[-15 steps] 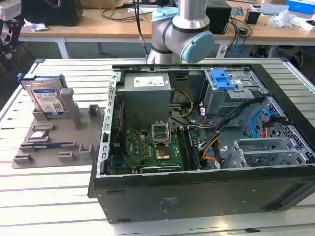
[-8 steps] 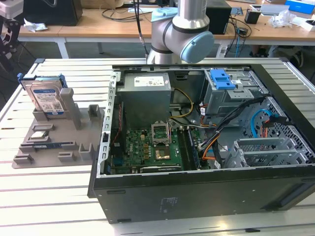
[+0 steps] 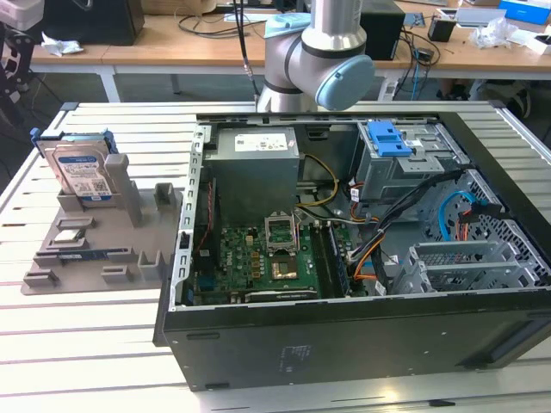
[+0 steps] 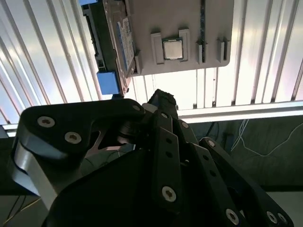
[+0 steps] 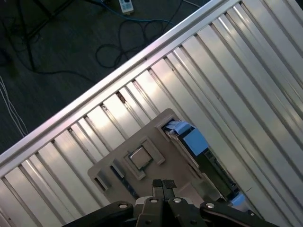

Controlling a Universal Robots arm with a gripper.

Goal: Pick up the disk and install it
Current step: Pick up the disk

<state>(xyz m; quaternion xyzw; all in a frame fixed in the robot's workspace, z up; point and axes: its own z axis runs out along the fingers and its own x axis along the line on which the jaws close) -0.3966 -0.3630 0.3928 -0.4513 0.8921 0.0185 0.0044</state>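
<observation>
The disk (image 3: 83, 172), silver with a white-and-blue label and a blue carrier, stands on edge in the grey holder plate (image 3: 95, 254) at the exterior view's left. Both wrist views look down on it from well above: the disk (image 4: 120, 45) edge-on beside the plate, and the blue carrier (image 5: 193, 141) at the plate's corner. My gripper (image 5: 162, 183) hangs high over the plate with its two fingertips pressed together and nothing between them. The gripper's dark linkage (image 4: 161, 99) shows in the second wrist view.
The open computer case (image 3: 344, 335) lies at the exterior view's right, with the grey power supply (image 3: 256, 163), motherboard (image 3: 267, 258) and blue-handled drive cage (image 3: 392, 142) inside. A processor chip (image 4: 173, 48) sits on the holder plate. The slatted metal table (image 3: 86, 344) ends near the plate, with cables on the floor (image 5: 118, 42).
</observation>
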